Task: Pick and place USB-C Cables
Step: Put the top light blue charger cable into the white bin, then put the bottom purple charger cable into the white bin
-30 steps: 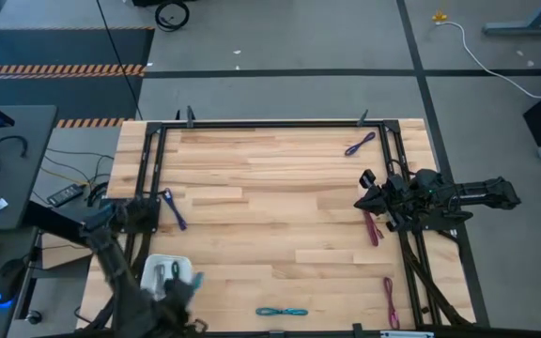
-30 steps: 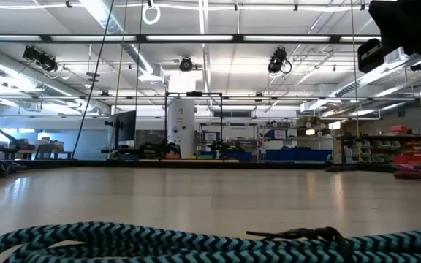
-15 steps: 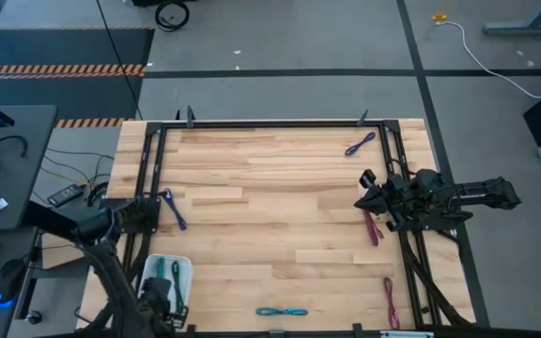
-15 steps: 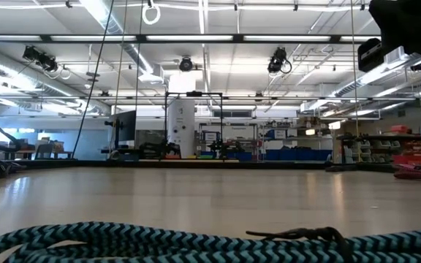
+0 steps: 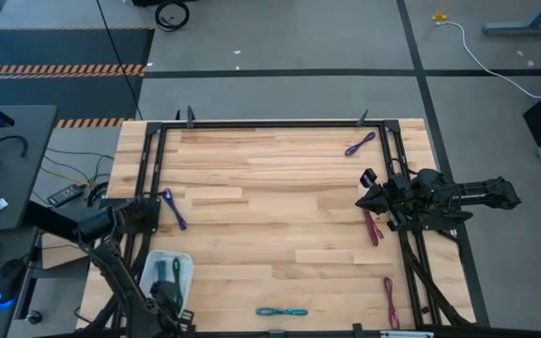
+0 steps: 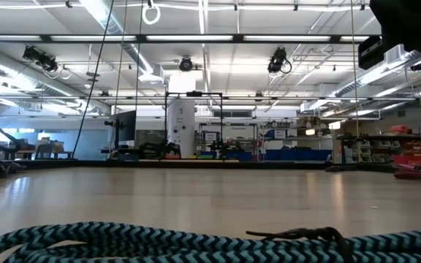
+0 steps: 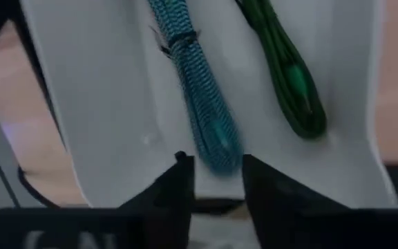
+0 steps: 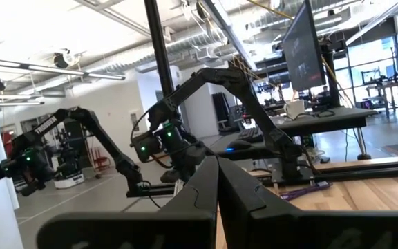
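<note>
Lying in the white tray [image 7: 102, 131], the teal cable [image 7: 197, 104] ends between the left claw [image 7: 216, 183] fingers.

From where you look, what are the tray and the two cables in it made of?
The white tray looks like smooth moulded plastic: matte, with rounded walls. The teal cable and the green cable seem jacketed in braided fabric, since a woven herringbone pattern shows, clearest on the teal. What lies beneath the braid is hidden.

Pale butcher-block wooden table [image 5: 270, 202] carrying scattered cables and a tray

A white plastic tray [image 5: 184, 266] sits at the near left corner; blue [image 5: 174, 208], purple [image 5: 360, 144], two magenta [image 5: 374, 228] [image 5: 390, 301] and a teal [image 5: 282, 312] folded cable lie well apart.
</note>
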Robot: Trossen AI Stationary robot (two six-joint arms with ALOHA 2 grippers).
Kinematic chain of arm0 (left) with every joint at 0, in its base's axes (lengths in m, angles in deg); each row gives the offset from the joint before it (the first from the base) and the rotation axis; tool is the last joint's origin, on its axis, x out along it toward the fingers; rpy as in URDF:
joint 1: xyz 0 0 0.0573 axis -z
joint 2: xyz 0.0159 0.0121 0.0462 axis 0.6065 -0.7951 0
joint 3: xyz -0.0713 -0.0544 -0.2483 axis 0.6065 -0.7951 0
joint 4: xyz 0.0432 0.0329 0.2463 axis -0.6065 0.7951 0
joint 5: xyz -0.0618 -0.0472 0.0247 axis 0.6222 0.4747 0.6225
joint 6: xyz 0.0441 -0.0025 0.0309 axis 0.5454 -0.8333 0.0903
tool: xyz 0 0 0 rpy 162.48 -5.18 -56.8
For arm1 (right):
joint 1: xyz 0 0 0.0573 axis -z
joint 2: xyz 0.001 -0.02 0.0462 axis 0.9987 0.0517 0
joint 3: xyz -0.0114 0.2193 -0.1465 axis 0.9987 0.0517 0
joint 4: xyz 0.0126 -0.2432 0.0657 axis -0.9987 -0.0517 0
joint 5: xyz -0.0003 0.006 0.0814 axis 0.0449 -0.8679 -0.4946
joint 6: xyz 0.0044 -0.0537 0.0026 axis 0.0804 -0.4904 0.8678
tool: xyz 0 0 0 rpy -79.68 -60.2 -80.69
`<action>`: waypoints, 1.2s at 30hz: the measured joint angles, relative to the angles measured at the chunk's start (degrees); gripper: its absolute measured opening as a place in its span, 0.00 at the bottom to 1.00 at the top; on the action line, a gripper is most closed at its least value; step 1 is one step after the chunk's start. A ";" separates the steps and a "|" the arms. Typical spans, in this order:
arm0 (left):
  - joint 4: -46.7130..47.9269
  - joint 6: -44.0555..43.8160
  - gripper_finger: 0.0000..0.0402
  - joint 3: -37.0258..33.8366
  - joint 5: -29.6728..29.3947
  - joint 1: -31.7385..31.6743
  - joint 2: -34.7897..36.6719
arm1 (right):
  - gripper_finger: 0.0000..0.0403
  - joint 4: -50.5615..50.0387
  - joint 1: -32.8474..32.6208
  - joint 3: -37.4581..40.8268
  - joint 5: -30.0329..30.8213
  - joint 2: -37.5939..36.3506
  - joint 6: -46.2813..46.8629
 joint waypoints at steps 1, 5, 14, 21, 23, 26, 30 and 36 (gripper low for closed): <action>-0.17 0.52 0.36 0.66 0.07 0.00 0.00 | 0.03 0.02 0.00 0.00 -0.04 0.00 -0.04; 6.36 3.88 0.50 6.71 4.37 -0.02 0.00 | 0.03 0.42 0.00 0.00 -0.17 0.00 -0.05; 14.69 8.74 0.57 18.17 -43.32 -0.96 1.53 | 0.03 6.27 0.02 0.00 -0.22 -0.02 7.36; 14.70 21.54 0.46 10.70 -61.78 -13.28 1.46 | 0.03 10.71 0.00 0.00 -2.33 -0.02 14.90; 14.77 23.24 0.43 7.79 -58.64 -18.98 1.46 | 0.03 10.12 0.02 0.00 -4.62 -0.02 14.64; 14.76 30.01 0.40 3.72 -47.79 -28.09 1.46 | 0.03 8.75 0.00 0.01 -8.05 -0.02 15.84; 14.41 44.51 0.38 -0.63 -39.65 -38.88 1.46 | 0.03 5.81 0.00 0.01 -11.00 -0.02 18.01; 14.70 62.45 0.40 -4.59 -33.05 -49.60 1.53 | 0.03 -1.57 0.00 0.00 -10.69 0.00 18.10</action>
